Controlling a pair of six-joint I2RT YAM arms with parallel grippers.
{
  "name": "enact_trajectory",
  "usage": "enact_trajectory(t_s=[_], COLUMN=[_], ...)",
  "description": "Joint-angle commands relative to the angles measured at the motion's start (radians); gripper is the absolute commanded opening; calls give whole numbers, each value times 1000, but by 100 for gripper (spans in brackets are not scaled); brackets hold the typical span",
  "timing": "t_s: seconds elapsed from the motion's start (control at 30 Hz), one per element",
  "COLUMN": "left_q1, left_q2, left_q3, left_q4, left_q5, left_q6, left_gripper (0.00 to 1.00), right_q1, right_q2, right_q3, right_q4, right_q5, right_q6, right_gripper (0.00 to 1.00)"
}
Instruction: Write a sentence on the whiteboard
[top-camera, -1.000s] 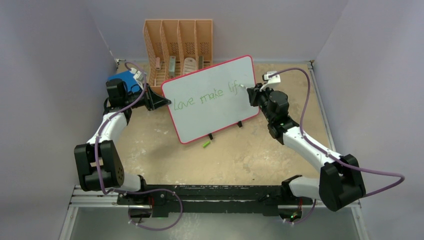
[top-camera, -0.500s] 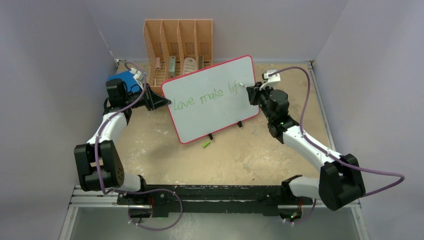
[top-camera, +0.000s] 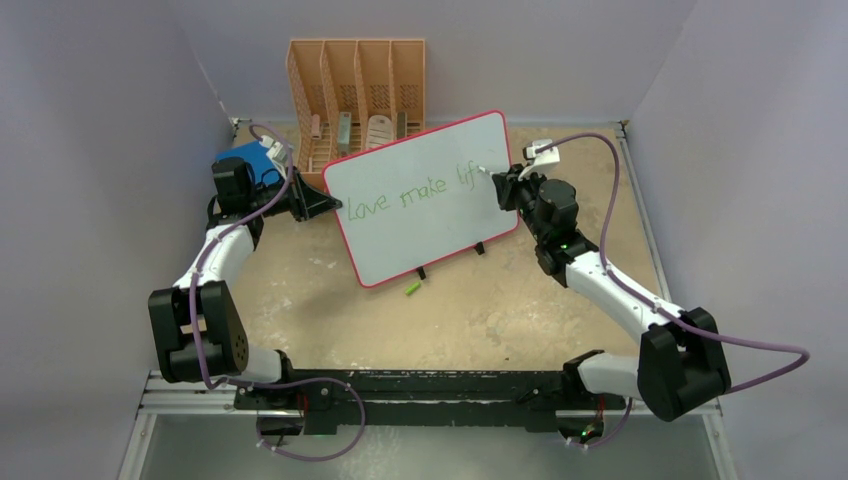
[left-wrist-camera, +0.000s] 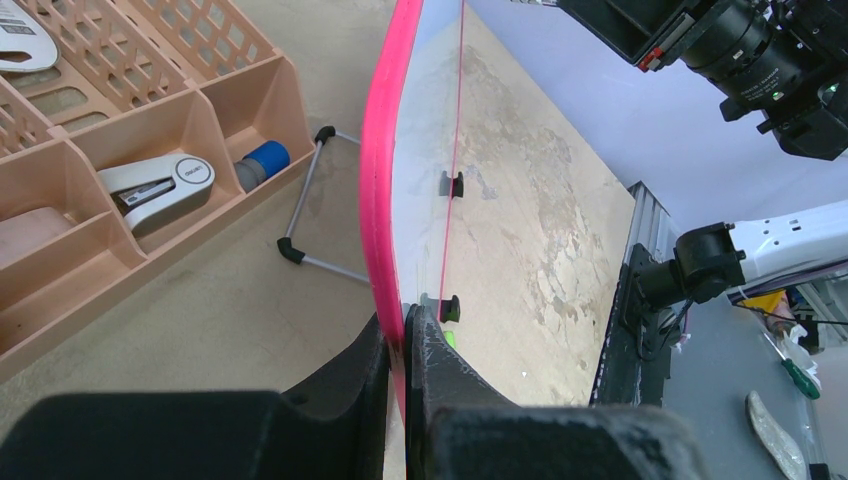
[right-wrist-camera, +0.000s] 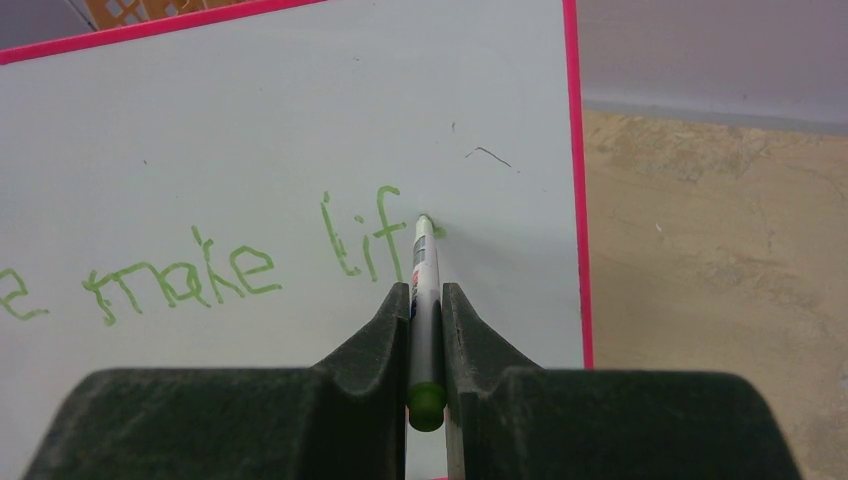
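Observation:
The whiteboard (top-camera: 430, 225) stands tilted on two black feet mid-table, its rim pink-red. Green writing (top-camera: 415, 192) on it reads "love make lif". My left gripper (top-camera: 318, 207) is shut on the board's left edge; in the left wrist view the pink rim (left-wrist-camera: 378, 170) runs between my fingers, gripper point (left-wrist-camera: 403, 335). My right gripper (top-camera: 503, 183) is shut on a white marker with a green end (right-wrist-camera: 424, 290), gripper point (right-wrist-camera: 426, 292). Its tip touches the board just right of the "f" (right-wrist-camera: 372, 245).
An orange slotted organizer (top-camera: 355, 90) with small items stands behind the board. A blue flat book (top-camera: 250, 160) lies at the far left. A green marker cap (top-camera: 411, 289) lies on the table in front of the board. Walls close both sides.
The right gripper and marker tip have shifted slightly up and left beside the "f". The left arm and board have not moved.

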Motion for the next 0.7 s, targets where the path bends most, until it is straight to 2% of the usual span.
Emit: enact_trajectory(t_s=[0.0, 0.67], left_q1=[8, 9], left_q2=[-40, -41], left_q3=[23, 23], left_q4=[63, 62], left_q5=[5, 3], left_q6=[42, 41], left_gripper=[0, 0], right_q1=[-3, -2], right_q2=[-15, -41], right_q3=[11, -45], right_q4=[30, -5], right_q5=[-35, -11], right_q6=[-1, 10], right_gripper=[0, 0])
